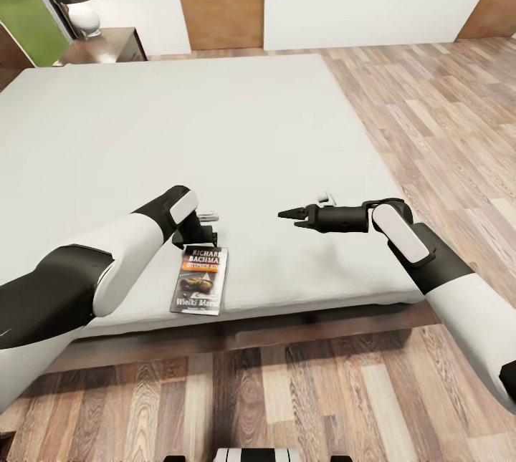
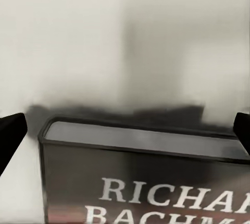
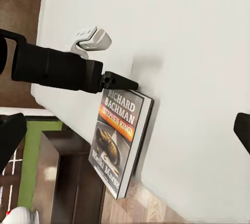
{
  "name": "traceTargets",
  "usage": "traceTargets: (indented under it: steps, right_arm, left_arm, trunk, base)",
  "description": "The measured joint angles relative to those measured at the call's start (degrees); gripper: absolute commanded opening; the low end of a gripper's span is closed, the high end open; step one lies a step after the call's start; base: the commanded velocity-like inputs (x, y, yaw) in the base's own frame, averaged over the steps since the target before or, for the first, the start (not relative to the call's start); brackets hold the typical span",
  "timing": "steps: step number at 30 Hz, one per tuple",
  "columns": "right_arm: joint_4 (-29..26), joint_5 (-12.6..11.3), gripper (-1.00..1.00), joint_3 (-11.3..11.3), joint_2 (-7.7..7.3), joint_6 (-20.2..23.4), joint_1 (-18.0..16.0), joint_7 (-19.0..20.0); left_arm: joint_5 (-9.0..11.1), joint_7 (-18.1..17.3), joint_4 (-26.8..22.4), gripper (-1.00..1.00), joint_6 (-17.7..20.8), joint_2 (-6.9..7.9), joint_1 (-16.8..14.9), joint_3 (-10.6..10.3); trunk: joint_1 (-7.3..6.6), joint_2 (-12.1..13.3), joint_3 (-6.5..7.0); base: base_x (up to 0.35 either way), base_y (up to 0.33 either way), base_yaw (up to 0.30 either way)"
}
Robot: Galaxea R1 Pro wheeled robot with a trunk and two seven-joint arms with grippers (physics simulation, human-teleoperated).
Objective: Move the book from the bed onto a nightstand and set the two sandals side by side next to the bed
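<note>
Here the book (image 1: 200, 280) lies lengthwise just below the open, empty left claw (image 1: 203, 233), nearer than the open, empty right claw (image 1: 292, 218).

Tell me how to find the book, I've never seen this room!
Look at the big bed with the off-white mattress. At its near edge, just beneath the left tool, lies the book. It is the only printed thing on that plain mattress, reading "Richard Bachman".

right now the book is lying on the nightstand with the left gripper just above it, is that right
Not quite. The book is lying on the bed, near its front edge, not on the nightstand, which stands far off by the bed's far corner. The head view shows this. The left gripper is indeed just above it.
</note>
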Motion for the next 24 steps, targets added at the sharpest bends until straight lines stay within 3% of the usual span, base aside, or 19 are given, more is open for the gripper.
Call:
traceTargets:
  steps: [24]
  right_arm:
    - [0.0,0.0,1.00,0.0,0.00,0.0,0.0,0.0]
  left_arm:
    - [0.1,0.1,0.0,1.00,0.0,0.00,0.0,0.1]
  trunk:
    - [-0.02,0.0,0.00]
  base:
    - [-0.020,0.000,0.000]
